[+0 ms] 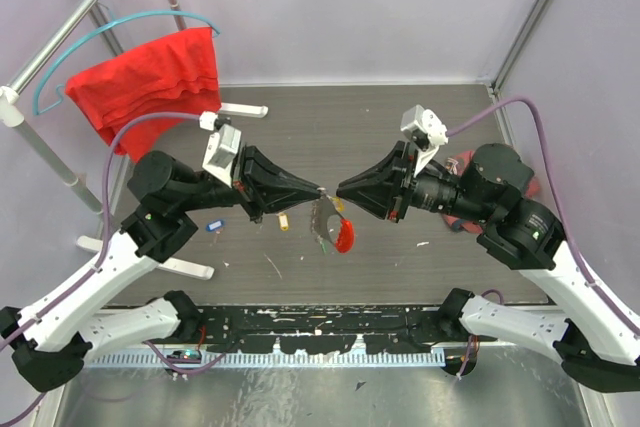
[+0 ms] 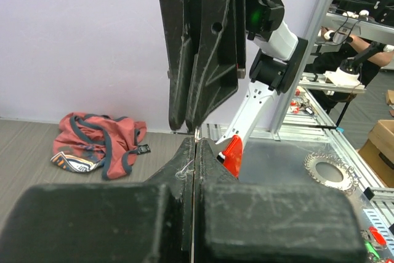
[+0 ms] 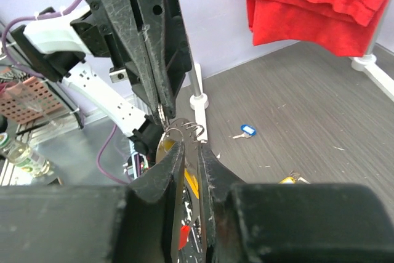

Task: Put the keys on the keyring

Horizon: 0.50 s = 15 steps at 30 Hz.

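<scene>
My two grippers meet tip to tip above the table's middle. My right gripper (image 1: 340,192) (image 3: 191,146) is part open at the keyring's silver loop (image 3: 184,129). The wavy end of the loop sticks out past the fingertips, and the red bar (image 1: 343,237) (image 2: 233,154) hangs below. My left gripper (image 1: 318,190) (image 2: 196,143) is shut on the thin metal loop. A yellow tag shows beside the fingertips. A blue-tagged key (image 1: 214,225) (image 3: 246,130) and a yellow-tagged key (image 1: 283,225) (image 3: 289,180) lie on the table.
A large red cloth (image 1: 150,72) hangs on a rack at the back left, with white stand legs (image 1: 240,109) beside it. A crumpled red and blue cloth (image 2: 98,143) lies behind the right arm. A black rail (image 1: 320,322) runs along the near edge.
</scene>
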### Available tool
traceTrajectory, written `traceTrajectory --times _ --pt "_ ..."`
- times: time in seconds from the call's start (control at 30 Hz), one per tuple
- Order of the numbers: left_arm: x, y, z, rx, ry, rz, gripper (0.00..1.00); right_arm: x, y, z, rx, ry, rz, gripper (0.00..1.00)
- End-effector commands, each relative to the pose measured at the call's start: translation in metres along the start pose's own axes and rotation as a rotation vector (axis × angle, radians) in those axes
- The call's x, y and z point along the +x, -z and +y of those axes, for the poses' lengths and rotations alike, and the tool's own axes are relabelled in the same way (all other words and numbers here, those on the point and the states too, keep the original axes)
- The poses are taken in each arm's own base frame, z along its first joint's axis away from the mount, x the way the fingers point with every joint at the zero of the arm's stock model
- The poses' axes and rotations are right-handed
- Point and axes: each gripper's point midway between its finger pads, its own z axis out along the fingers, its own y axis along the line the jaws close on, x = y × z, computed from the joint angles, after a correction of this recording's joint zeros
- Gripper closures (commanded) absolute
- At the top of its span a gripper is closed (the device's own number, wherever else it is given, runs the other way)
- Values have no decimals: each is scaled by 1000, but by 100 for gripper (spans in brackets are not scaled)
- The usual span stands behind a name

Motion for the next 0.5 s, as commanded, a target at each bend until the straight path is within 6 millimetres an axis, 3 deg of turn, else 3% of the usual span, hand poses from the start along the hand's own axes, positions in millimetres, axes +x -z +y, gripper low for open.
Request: traceTrajectory --times 0.0,0.47 --pt "-30 -5 -10 52 -48 -81 100 -1 -3 10 -74 40 17 81" --pt "-30 -10 -4 44 -45 -87 100 12 -9 23 -174 16 45 78"
